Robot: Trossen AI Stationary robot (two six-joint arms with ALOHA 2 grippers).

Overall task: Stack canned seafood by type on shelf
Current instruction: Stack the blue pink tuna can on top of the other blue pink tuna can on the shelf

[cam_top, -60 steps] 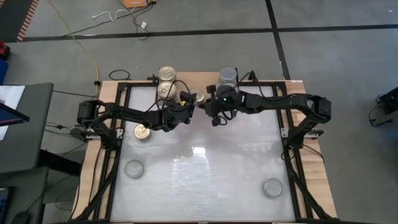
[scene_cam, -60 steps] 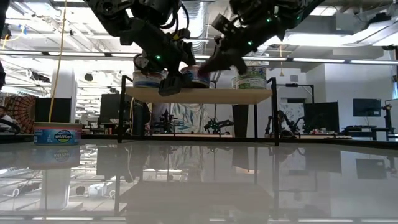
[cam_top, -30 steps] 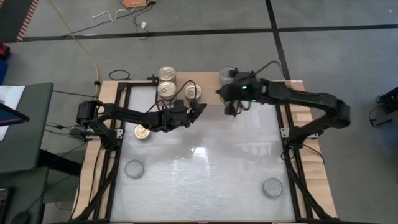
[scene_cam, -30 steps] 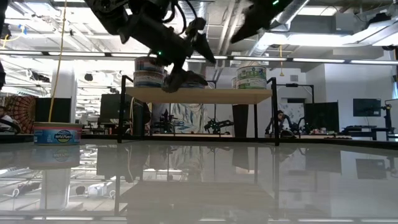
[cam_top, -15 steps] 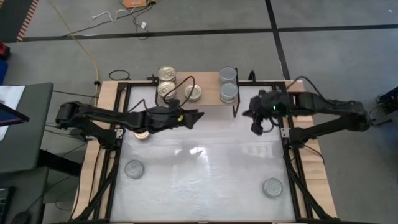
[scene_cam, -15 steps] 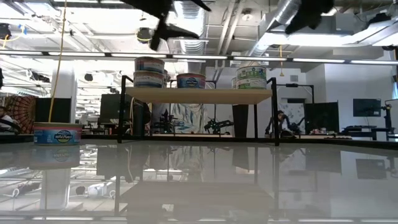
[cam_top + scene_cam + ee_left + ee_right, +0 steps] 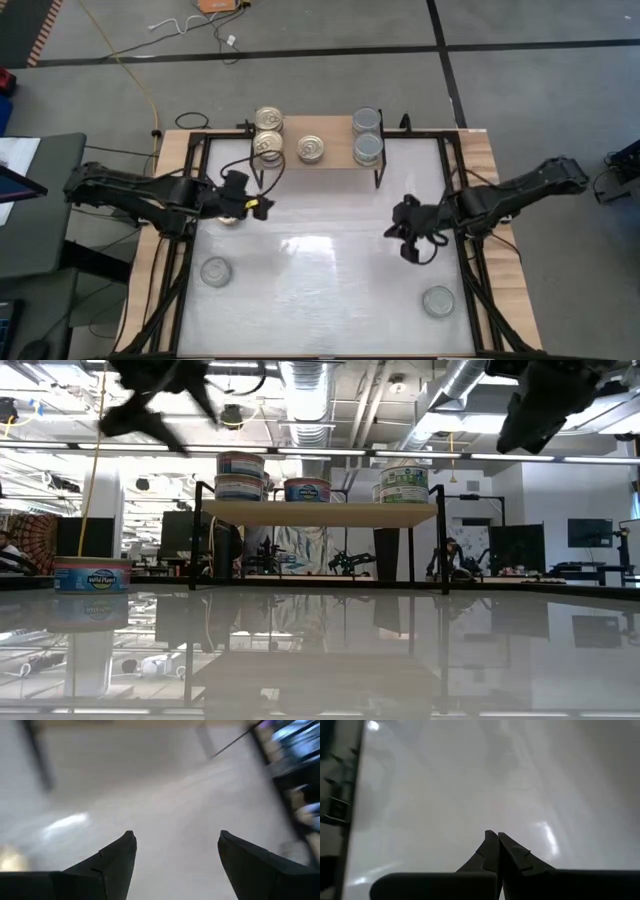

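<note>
Left gripper (image 7: 175, 837) spread wide and empty over the bench's (image 7: 320, 280) left side; right gripper (image 7: 495, 836) pinched closed, empty, right of centre. At least seven tins on the shelf (image 7: 335, 150).

The left arm reaches in from the left edge of the tabletop, stretched nearly straight across toward the middle. Its left pincer (image 7: 262, 205) hangs above the surface with both fingers (image 7: 112, 862) spread wide apart and nothing between them. The right arm comes in from the right edge, bent at the elbow. Its right pincer (image 7: 409, 249) points down at the tabletop, fingertips (image 7: 496, 851) pressed together, holding nothing.
</note>
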